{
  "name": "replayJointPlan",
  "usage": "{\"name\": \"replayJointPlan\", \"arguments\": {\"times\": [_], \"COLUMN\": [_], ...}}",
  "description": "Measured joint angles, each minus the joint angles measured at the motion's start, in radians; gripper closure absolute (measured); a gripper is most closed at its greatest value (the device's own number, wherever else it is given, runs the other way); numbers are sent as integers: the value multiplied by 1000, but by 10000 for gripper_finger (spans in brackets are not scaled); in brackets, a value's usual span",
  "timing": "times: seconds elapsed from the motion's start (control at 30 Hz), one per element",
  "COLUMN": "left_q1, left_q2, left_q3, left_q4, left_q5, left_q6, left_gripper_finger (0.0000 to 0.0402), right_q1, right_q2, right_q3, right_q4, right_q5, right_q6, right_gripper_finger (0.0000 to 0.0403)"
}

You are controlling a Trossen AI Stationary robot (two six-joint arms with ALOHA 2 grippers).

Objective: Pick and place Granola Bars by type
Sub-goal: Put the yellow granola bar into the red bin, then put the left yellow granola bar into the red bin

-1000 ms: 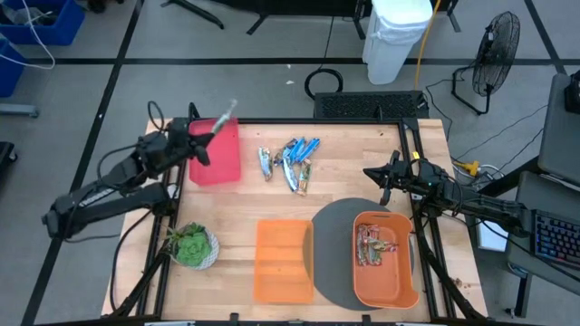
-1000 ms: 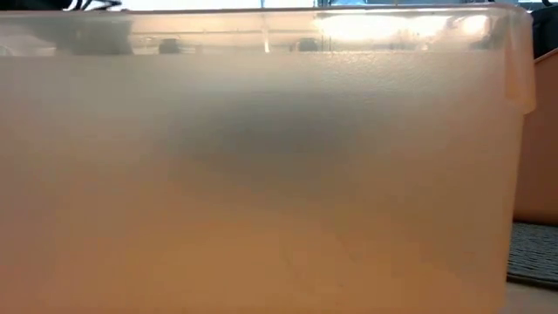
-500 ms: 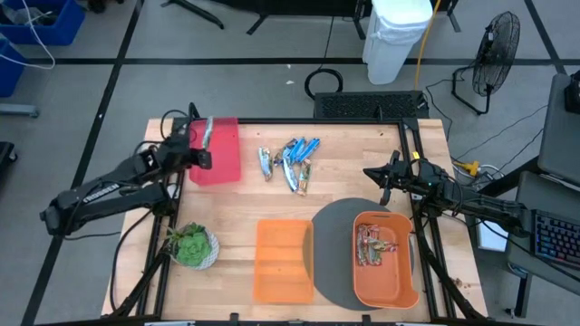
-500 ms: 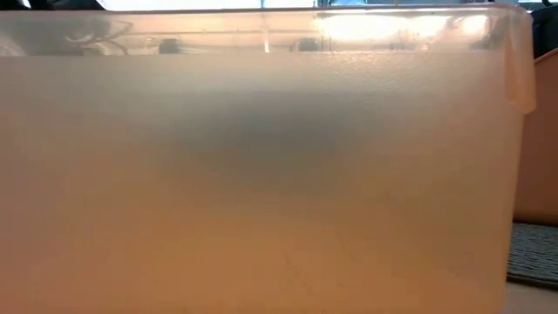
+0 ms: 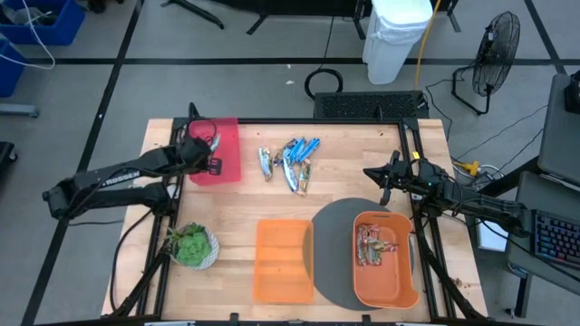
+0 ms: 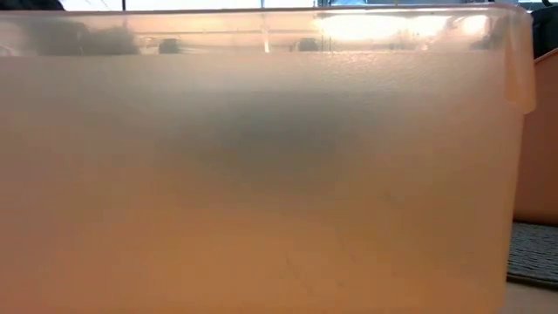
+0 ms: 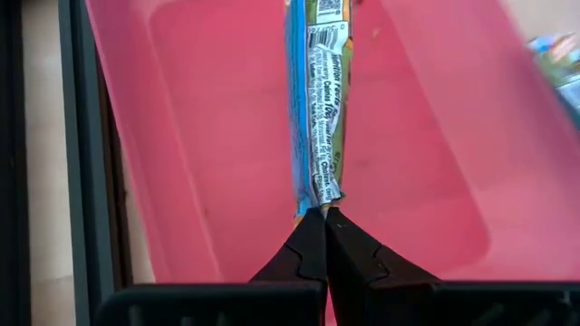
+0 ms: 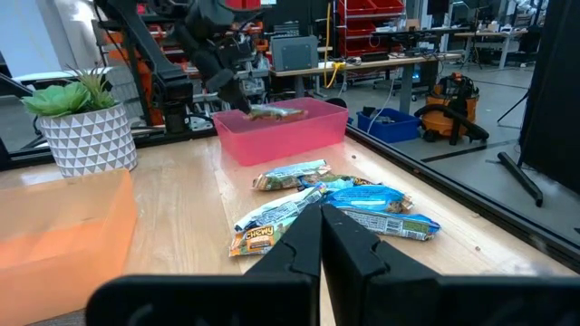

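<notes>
My left gripper is over the pink bin at the table's far left, shut on a blue-edged granola bar whose printed silver back faces the wrist camera. From the right wrist view, that bar shows at the pink bin's rim. A loose pile of blue and silvery bars lies on the wood at the far middle. Reddish-brown bars lie in the orange bin near right. My right gripper waits shut, right of the pile. My left gripper pinches the bar's crimped end seal between its two fingertips, slanting down from above. The bar runs straight out from the fingers, over the pink bin's floor. I cannot tell whether its other end touches the bin.
A second orange bin stands at the near middle; its wall fills the low view. A grey round mat lies under the right orange bin. The green plant in its white pot stands at the near left.
My left gripper, holding the bar, has come down over the pink bin. It has tipped, so the bar that stuck up toward the far right now points into the bin. The right arm kept still.
</notes>
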State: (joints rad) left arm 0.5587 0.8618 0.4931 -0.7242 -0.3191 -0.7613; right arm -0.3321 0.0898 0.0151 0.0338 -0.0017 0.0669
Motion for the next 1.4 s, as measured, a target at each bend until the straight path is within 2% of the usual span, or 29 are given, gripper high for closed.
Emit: {"name": "replayJointPlan", "arguments": {"times": [0.23,0.57,0.9,1.17,1.27,1.4], "left_q1": [0,0,0,0,0,0], "left_q2": [93,154,159,159,143,102], "left_q3": [0,0,0,0,0,12], "left_q4": [-29,-64,-59,-29,55,181], "left_q5": [-5,-75,-74,-74,-37,66], "left_q6": [-38,-101,-73,-24,42,136], "left_gripper_finger": [399,399,352,340,340,339], "right_q1": [0,0,0,0,0,0], "right_q2": [0,0,0,0,0,0], "right_q3": [0,0,0,0,0,0], "right_q4": [0,0,0,0,0,0], "right_q5": [0,0,0,0,0,0], "right_q6": [0,0,0,0,0,0], "right_gripper_finger": [403,403,403,403,403,403]}}
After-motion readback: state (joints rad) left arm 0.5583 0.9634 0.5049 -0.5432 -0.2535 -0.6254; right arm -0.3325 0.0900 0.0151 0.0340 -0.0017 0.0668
